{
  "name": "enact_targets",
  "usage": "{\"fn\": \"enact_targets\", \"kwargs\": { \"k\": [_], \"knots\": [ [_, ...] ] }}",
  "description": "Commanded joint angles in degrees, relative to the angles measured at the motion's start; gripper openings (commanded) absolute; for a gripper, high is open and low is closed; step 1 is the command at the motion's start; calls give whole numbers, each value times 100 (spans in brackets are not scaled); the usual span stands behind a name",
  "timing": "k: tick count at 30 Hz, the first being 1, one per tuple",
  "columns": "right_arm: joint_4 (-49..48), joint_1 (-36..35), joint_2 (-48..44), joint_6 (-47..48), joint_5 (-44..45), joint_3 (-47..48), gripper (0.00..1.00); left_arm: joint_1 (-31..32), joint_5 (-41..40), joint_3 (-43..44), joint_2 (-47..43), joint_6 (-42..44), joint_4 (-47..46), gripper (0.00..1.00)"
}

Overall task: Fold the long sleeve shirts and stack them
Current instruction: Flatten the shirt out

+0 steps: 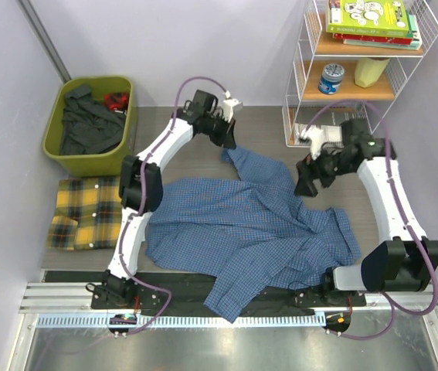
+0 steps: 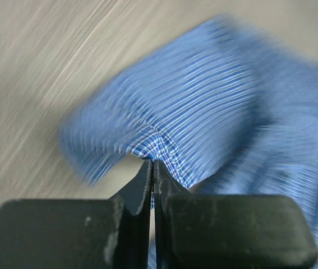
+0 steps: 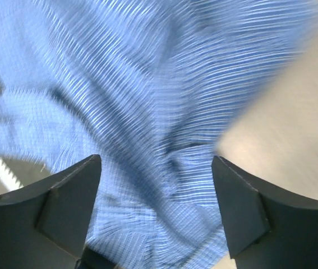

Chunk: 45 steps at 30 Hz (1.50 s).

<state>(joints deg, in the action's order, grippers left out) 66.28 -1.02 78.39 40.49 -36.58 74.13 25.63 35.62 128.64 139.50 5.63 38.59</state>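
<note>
Centre of my overhead view: the blue shirt [image 1: 249, 232], in a fine blue-and-white small check, on a grey-brown wood-grain table [image 1: 265, 135]. At the left edge I see the yellow shirt [image 1: 86, 210], with black-and-white plaid. Upper left: an olive-green bin [image 1: 87, 164] with dark grey clothes [image 1: 87, 127] and a red item [image 1: 116, 100].

Blue shirt [image 2: 215, 95] blurry, wrist cams

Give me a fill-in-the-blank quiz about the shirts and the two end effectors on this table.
1. The left end effector is ___ on the blue shirt.
2. The right end effector hangs ___ above that shirt.
3. The yellow plaid shirt lies folded next to the ___ bin.
Missing words: shut, open, green.
</note>
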Motion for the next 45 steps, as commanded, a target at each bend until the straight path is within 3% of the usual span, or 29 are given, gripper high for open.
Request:
{"fn": "enact_targets", "kwargs": {
  "k": [1, 4, 8, 9, 13, 17, 20, 24, 29, 33, 35, 36, 38, 39, 40, 41, 43, 44, 45],
  "knots": [
    [-369, 646, -123, -515, -218, 787, 90, 197, 1402, -320, -1810, 605, -607, 0],
    [-852, 673, -52, -516, -349, 1007, 100, 293, 1999, -916, -2593, 860, -581, 0],
    [-1214, 655, 71, -621, -1016, 1244, 100, 513, 2545, -1604, -3612, 1615, -178, 0],
    [-1240, 655, 97, -595, -1218, 1271, 100, 627, 2625, -1683, -3780, 2200, 15, 0],
    [-1110, 559, -16, -149, -1896, 1245, 100, 935, 2574, -1596, -4220, 4277, 2506, 0],
    [-950, -307, -657, 327, -1986, 598, 100, 988, 2249, -2491, -4982, 5323, 2917, 0],
    [-1931, -969, -1649, -196, -1635, -420, 100, 997, 1994, -3317, -5450, 5633, 2594, 0],
    [-3146, -2197, -2494, -480, -652, -1312, 100, 1023, 1879, -3539, -5741, 5791, 2530, 0],
    [-3287, -3061, -2074, -717, -280, -1164, 100, 1032, 1695, -3486, -5680, 5687, 2338, 0],
    [-3815, -3388, -1740, -1690, -139, -1085, 98, 1049, 1580, -3696, -5837, 5511, 1742, 0],
    [-3895, -3388, -1460, -1982, -288, -936, 87, 1058, 1467, -3802, -5960, 5406, 1512, 0],
    [-3930, -3388, -1389, -2105, -341, -892, 55, 1058, 1414, -3898, -5996, 5318, 1372, 0],
    [-4114, -3388, -1344, -2518, -386, -786, 23, 1058, 1264, -4004, -6075, 5160, 934, 0],
    [-4236, -3388, -1370, -2702, -281, -777, 2, 1058, 889, -4179, -6110, 4480, 635, 5],
    [-4490, -3388, -1396, -3131, -141, -760, 1, 1050, 668, -4259, -6145, 4082, -20, 13],
    [-4605, -3388, -1475, -3326, 218, -733, 1, 936, 431, -4346, -6259, 3617, -349, 43],
    [-5001, -3379, -1589, -3827, 667, -672, 1, 665, -271, -4618, -6452, 1935, -1243, 71],
    [-5150, -3370, -1686, -4334, 1287, -663, 1, 619, -614, -4681, -6662, 1472, -1379, 98],
    [-5334, -3370, -1721, -4539, 1546, -628, 1, 593, -1052, -4707, -6777, 1163, -1441, 100]
  ]
}}
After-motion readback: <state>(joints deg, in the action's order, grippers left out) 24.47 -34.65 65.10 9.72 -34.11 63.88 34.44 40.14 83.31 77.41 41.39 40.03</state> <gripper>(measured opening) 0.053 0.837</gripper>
